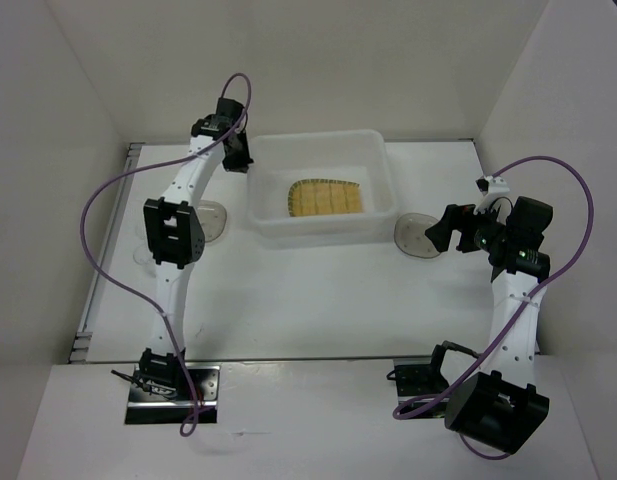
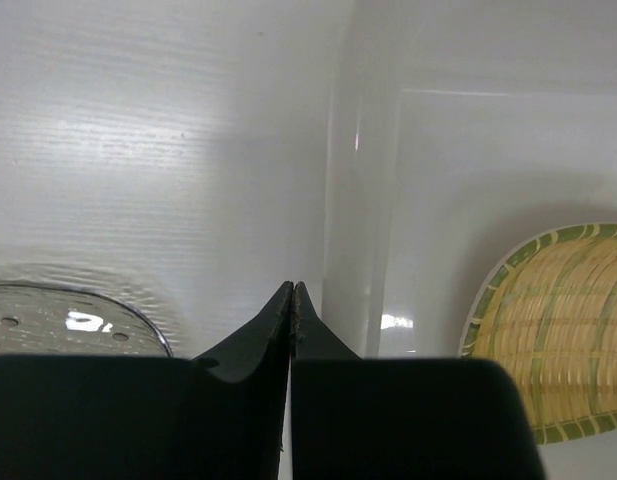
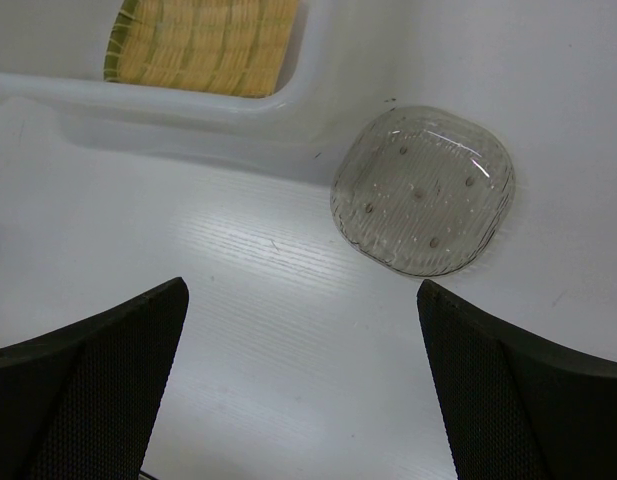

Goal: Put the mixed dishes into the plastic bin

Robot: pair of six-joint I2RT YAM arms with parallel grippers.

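A white counter (image 1: 318,300) with a fine wood grain is enclosed by plain white walls (image 1: 288,60) on the left, right and far sides. The left arm (image 1: 173,235) and the right arm (image 1: 513,310) are bolted at its near edge. Right of the middle, a round smoky-grey translucent dish (image 3: 423,190), dotted across its floor, is laid flat on the counter, just beside the near right corner of the plastic bin (image 1: 318,230). The right arm's jaws are spread wide with nothing between them and are pointed at that dish from its right. On the left, a second grey dish (image 1: 218,220) is seen on the counter close to the bin's left wall, partly covered by the left arm. The left arm's jaws are pressed together on nothing, just beside the bin's left rim, near its far corner. The bin, a translucent white tub with rounded corners, is set at the far middle. Inside it, a tan-yellow fan-shaped plate (image 1: 326,197) with a green-edged woven grid is laid flat on the floor.
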